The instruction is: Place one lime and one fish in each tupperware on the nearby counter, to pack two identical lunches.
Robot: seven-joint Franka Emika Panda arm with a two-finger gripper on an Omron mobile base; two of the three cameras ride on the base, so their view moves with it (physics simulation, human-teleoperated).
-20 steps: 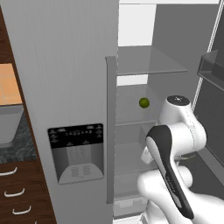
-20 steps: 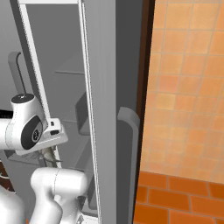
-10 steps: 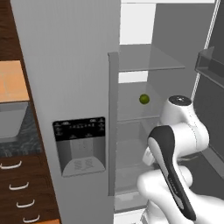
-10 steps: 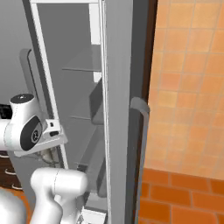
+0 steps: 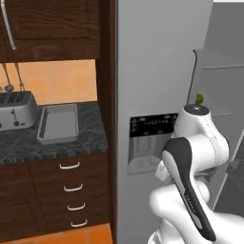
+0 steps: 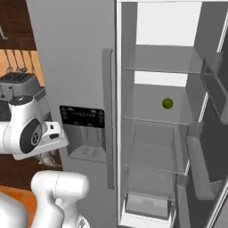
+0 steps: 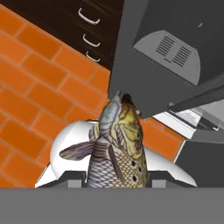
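My gripper (image 7: 116, 177) is shut on a brownish-grey fish (image 7: 116, 148), which points head-first away from the hand over the orange tiled floor. In the right base view the hand hangs low in front of the closed fridge door, and the fish (image 6: 46, 156) peeks out beneath it. One light-grey tupperware (image 5: 58, 123) stands empty on the dark counter (image 5: 52, 147), left of the fridge. A lime (image 6: 167, 103) lies on a middle shelf of the open fridge; the lime (image 5: 199, 99) also peeks out above my arm.
A silver toaster (image 5: 16, 110) stands left of the tray. Dark wooden drawers (image 5: 71, 190) with silver handles run under the counter. The fridge door with its dispenser (image 6: 84, 133) is straight ahead, and the right door stands open.
The whole picture has shifted: the base has moved, bringing the counter, toaster and tray into the left view and the fridge interior into the right view. The fish stays gripped.
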